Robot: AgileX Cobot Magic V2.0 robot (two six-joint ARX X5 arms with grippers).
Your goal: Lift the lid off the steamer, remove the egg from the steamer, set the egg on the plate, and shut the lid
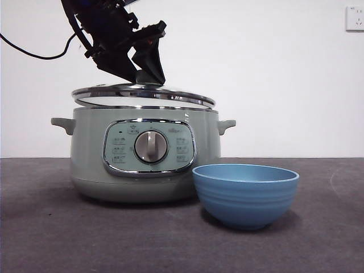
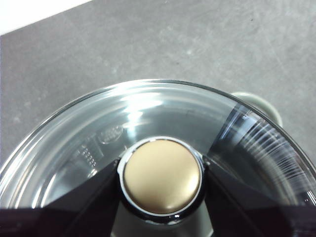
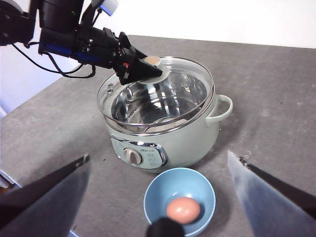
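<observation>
The glass lid [image 1: 142,92] hangs tilted just above the pale green steamer [image 1: 91,148], with a gap showing on the front view's left side. My left gripper [image 1: 149,77] is shut on the lid's round knob [image 2: 162,175], one jaw on each side. In the right wrist view the steamer [image 3: 192,143] has a bare metal pot under the lid [image 3: 182,84]. The egg [image 3: 183,209] lies in the blue plate [image 3: 163,190], a deep bowl [image 1: 244,196] in front of the steamer. My right gripper [image 3: 158,157] is open, high above the bowl and holding nothing.
Grey matting covers the table [image 1: 318,239]. A white wall stands behind, with a socket [image 1: 355,18] at the top right. A black cable [image 1: 34,54] trails from the left arm. One steamer handle [image 2: 261,101] shows past the lid's edge.
</observation>
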